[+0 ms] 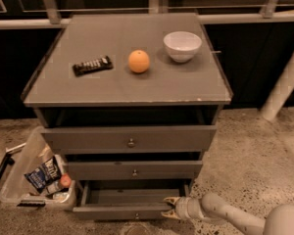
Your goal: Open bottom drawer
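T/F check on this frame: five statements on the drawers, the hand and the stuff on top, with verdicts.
1. The bottom drawer stands partly pulled out. True.
2. The hand hovers above the cabinet top. False: it is low, at the bottom drawer's right front end.
3. The orange lies between the dark snack bar and the white bowl. True.
4. The white bowl sits inside the bottom drawer. False: it is on the cabinet top.
5. The clear bin is on the floor at picture right. False: it is at picture left, beside the cabinet.
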{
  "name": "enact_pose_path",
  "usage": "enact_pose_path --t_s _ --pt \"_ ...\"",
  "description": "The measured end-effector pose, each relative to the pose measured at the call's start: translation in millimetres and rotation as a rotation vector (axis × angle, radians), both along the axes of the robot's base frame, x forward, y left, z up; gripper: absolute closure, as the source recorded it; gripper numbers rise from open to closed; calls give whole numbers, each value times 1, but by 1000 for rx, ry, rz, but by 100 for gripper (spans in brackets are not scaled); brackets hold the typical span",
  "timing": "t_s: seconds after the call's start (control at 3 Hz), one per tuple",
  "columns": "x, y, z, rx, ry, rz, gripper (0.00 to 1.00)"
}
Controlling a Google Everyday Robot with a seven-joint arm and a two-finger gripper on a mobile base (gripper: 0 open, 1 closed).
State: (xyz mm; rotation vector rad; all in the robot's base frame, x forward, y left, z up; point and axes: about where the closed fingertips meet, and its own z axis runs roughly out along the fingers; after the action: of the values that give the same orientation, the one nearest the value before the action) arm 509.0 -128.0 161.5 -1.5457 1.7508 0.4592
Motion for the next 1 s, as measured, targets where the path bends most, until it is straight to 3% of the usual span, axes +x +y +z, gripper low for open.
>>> enact_pose_path --t_s 0.33,0.67,1.0 --pt "0 0 4 0 0 0 100" --pt "-11 -3 4 -1 5 -5 100" --pt "-11 -3 4 -1 5 -5 81"
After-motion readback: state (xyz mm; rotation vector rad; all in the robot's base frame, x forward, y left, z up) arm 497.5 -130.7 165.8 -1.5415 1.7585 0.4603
